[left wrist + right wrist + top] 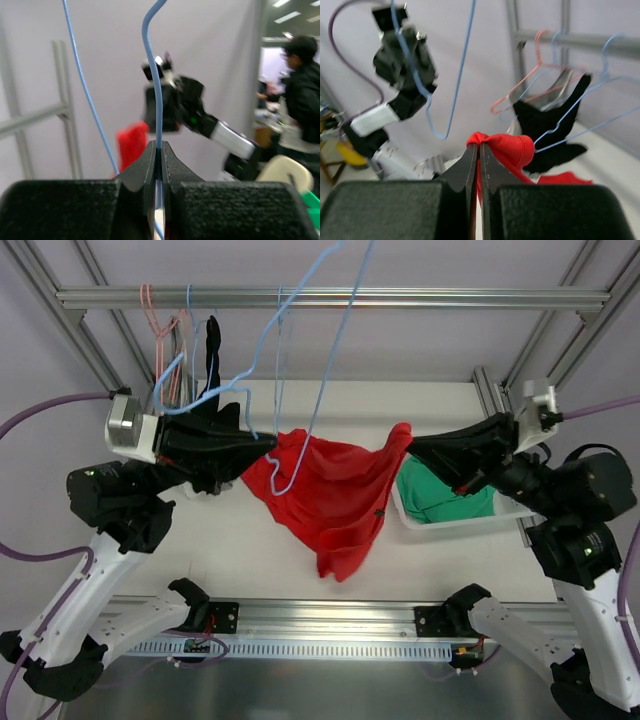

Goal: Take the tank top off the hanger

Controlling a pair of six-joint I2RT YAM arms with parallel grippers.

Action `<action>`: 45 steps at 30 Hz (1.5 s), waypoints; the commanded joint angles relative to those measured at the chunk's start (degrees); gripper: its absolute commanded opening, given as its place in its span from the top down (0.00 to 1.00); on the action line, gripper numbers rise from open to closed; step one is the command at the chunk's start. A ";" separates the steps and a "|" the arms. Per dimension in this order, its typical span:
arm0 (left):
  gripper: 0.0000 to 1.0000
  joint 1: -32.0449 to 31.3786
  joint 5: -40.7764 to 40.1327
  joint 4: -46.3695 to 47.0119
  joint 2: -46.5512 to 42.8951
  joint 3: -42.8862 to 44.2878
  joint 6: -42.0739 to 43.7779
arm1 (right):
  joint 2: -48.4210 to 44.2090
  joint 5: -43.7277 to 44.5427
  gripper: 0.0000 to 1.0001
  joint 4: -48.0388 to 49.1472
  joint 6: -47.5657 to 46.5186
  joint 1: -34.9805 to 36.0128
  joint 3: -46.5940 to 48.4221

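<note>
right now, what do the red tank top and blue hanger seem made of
The red tank top: soft matte fabric, likely knit; it drapes in limp folds. The blue hanger: thin smooth wire, probably coated metal; it holds its bends in the left gripper.

Above the table (220,540), centre: tank top (335,490), between left gripper (265,448) on its left, clamped on the hanger (158,100), and right gripper (412,452) on its right, clamped on its corner. Right of that, on the table: bin (450,525) with garment (440,495) inside. Behind, far left, on rail (420,298): spare hangers (165,340).
</note>
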 commanded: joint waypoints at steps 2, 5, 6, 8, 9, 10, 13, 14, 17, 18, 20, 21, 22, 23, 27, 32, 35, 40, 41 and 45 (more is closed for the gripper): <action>1.00 -0.81 -15.85 3.33 4.22 5.77 11.36 | 3.64 -8.50 1.00 -3.83 2.46 2.69 -8.38; 1.00 -0.72 -21.39 -10.48 -0.15 4.40 15.14 | 4.07 -5.51 1.00 -5.33 1.14 5.76 -16.82; 1.00 -0.72 -22.80 -13.72 -1.83 2.81 15.76 | 4.25 -4.64 1.00 -5.24 0.78 6.64 -18.84; 1.00 -0.72 -27.63 -20.05 -7.00 0.44 17.43 | 4.69 -0.25 1.00 -5.24 -0.09 8.75 -24.20; 1.00 -0.72 -29.30 -24.00 -8.17 0.34 17.69 | 4.86 1.33 1.00 -4.89 -0.19 9.02 -25.79; 1.00 -0.72 -31.49 -31.35 -9.48 0.16 18.31 | 5.13 4.48 1.00 -4.80 -0.19 9.28 -28.67; 1.00 -0.72 -33.79 -42.53 -13.53 -1.59 18.05 | 6.88 8.71 1.00 -3.40 0.69 9.29 -31.59; 1.00 -0.72 -34.41 -44.41 -15.37 -3.08 17.61 | 7.41 9.17 0.99 -2.87 0.95 9.37 -32.56; 1.00 -0.72 -38.88 -51.27 -17.05 -5.20 14.37 | 10.48 11.89 0.17 -1.99 2.27 9.29 -32.05; 1.00 -0.72 -40.11 -52.85 -16.97 -5.37 12.18 | 10.49 13.20 0.08 -1.99 2.45 9.29 -31.78; 1.00 -0.72 -42.31 -57.25 -15.83 -5.20 10.15 | 10.49 14.26 0.01 -1.90 2.36 9.37 -31.17; 1.00 -0.72 -42.32 -58.48 -14.95 -4.76 8.83 | 10.23 14.70 0.01 -1.99 2.01 9.38 -30.90; 1.00 -0.72 -42.15 -61.02 -12.94 -3.19 8.56 | 10.14 14.71 0.01 -1.99 1.75 9.29 -30.64; 1.00 -0.72 -42.23 -62.43 -11.53 -2.05 8.21 | 10.05 14.79 0.00 -1.99 1.57 9.29 -30.46; 1.00 -0.81 -43.98 -66.49 -6.43 3.05 7.59 | 9.61 14.36 0.01 -2.25 1.04 9.29 -30.28; 1.00 -0.72 -46.01 -67.37 -0.81 7.88 10.74 | 9.00 14.79 0.00 -2.17 0.52 9.37 -31.51; 1.00 1.11 -45.15 -67.28 6.74 15.00 12.77 | 8.91 14.62 0.01 -2.08 0.69 9.37 -31.52; 1.00 12.35 -30.12 -66.41 20.63 28.44 9.44 | 8.56 14.27 0.00 -2.08 0.78 9.29 -31.86; 1.00 13.33 -29.41 -66.49 22.39 30.20 8.48 | 8.47 14.53 0.01 -2.17 0.87 9.37 -31.87; 1.00 16.76 -25.54 -66.49 31.17 37.93 4.96 | 7.77 14.53 0.01 -2.08 0.96 9.29 -31.69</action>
